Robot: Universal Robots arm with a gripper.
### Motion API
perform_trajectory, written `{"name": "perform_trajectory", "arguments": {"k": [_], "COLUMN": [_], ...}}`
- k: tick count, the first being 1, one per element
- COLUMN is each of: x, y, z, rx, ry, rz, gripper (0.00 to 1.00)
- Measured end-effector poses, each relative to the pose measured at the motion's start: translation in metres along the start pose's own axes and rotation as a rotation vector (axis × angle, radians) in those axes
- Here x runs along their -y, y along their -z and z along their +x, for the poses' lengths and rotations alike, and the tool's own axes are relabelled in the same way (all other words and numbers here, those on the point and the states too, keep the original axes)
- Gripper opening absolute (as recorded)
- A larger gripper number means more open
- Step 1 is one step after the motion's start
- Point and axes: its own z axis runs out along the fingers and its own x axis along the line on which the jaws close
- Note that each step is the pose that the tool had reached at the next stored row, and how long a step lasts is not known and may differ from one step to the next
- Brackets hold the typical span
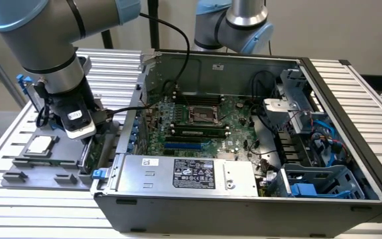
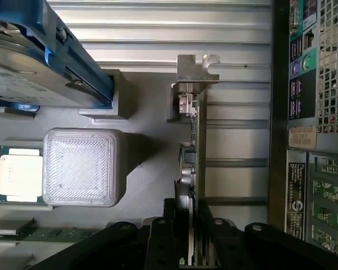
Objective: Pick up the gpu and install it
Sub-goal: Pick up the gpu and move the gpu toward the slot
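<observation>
- pincer (image 2: 191,256) closed on the gpu (image 2: 196,146), one finger on each face.
- gpu stands on edge in grey holder (image 2: 146,185) on the bench (image 1: 45,219), 9 o'clock of open case (image 1: 244,209) in exterior view.
- Grasp looks made; lift and install left to do.
- Wrist view gives the grip and silver bracket (image 2: 196,70); exterior view gives the motherboard (image 1: 198,119), no card seated.

Ext cam: high up, angled down into PC case (image 1: 244,209), tray (image 1: 45,167) at the exterior view's left. Wrist cam: close, straight down past gripper (image 2: 192,216) onto gpu (image 2: 196,129). Shared: tray, case wall.
</observation>
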Motion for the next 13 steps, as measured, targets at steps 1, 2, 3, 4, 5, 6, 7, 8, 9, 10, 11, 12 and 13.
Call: {"name": "perform_trajectory", "arguments": {"k": [1,2,3,4,5,6,7,8,9,10,11,12,13], "x": [0.0000,0.0000,0.0000,0.0000,0.0000,0.0000,0.0000,0.0000,-0.0001,-0.0001,-0.0003,-0.0005,-0.0007], "y": [0.0000,0.0000,0.0000,0.0000,0.0000,0.0000,0.0000,0.0002,0.0011,0.0024,0.0047,0.0074,0.0110], "z": [0.000,0.000,0.000,0.000,0.000,0.000,0.000,0.000,0.000,0.000,0.000,0.000,0.000], "rx": [0.0000,0.0000,0.0000,-0.0001,-0.0001,-0.0001,-0.0001,0.0000,-0.0002,-0.0001,-0.0002,-0.0002,-0.0001], "ry": [0.000,0.000,0.000,0.000,0.000,0.000,0.000,0.000,0.000,0.000,0.000,0.000,0.000], "rz": [-0.0001,-0.0001,0.0000,-0.0001,0.0000,0.0000,0.0000,0.0000,0.0001,0.0000,0.0001,0.0001,-0.0001], "gripper": [0.00,0.00,0.00,0.00,0.00,0.00,0.00,0.00,0.00,0.00,0.00,0.00,0.00]}}
